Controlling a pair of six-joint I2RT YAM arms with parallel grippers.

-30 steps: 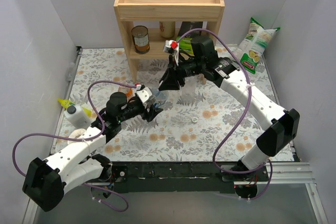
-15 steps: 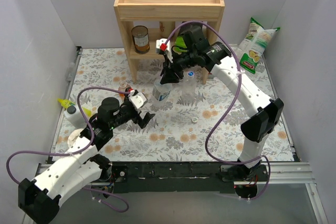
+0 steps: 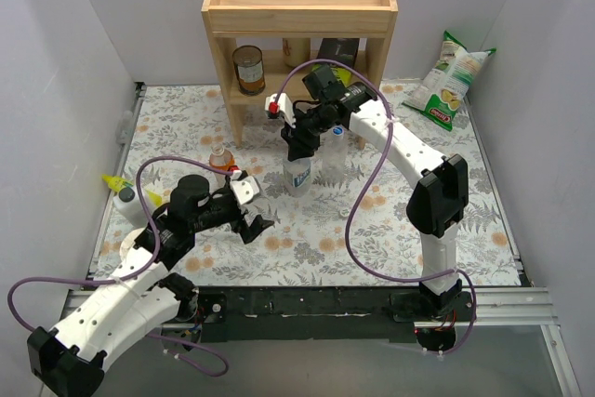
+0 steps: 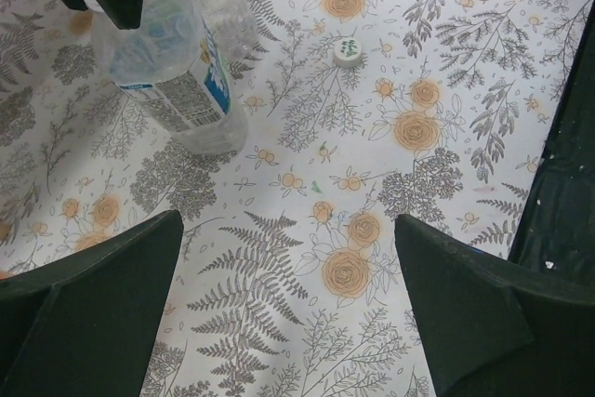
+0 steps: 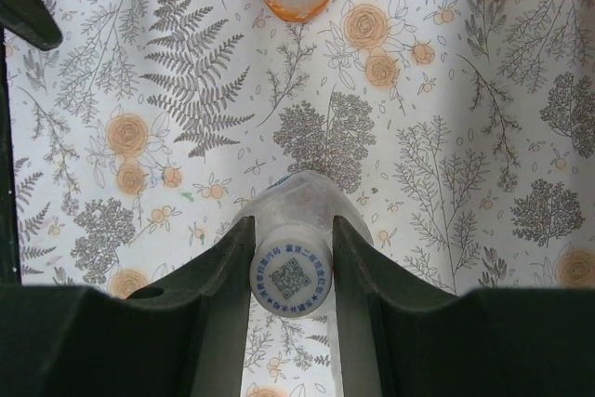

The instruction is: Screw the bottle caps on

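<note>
Three bottles upright on the mat [image 3: 186,118]; entries run left to right

- Left gripper [image 4: 288,230]: fingers spread wide, nothing between them, hovering over bare mat in front of the bottles
- Orange bottle [image 3: 219,163]: left of centre, apart from both arms; top too small to tell whether capped
- Labelled bottle [image 3: 297,177]: centre, directly under the right gripper [image 5: 292,230], which reaches down from above. Wrist view: both fingers pressed against the sides of the cap [image 5: 291,282] seated on the neck, so clenched on it
- Plain bottle [image 3: 333,151]: just beside the labelled one, to its right and further back; blue at its top, perhaps a cap
- Loose cap [image 4: 348,51]: white, flat on the mat, right of the labelled bottle and nearer the front, touched by nothing

Step in hand, as I read it: setting the labelled bottle down on the mat by its cap. Nothing steadies the bottle body. Next move calls for opening the right gripper to let go of the bottle; the bottle may tip, so the left gripper bracing it would help
</note>
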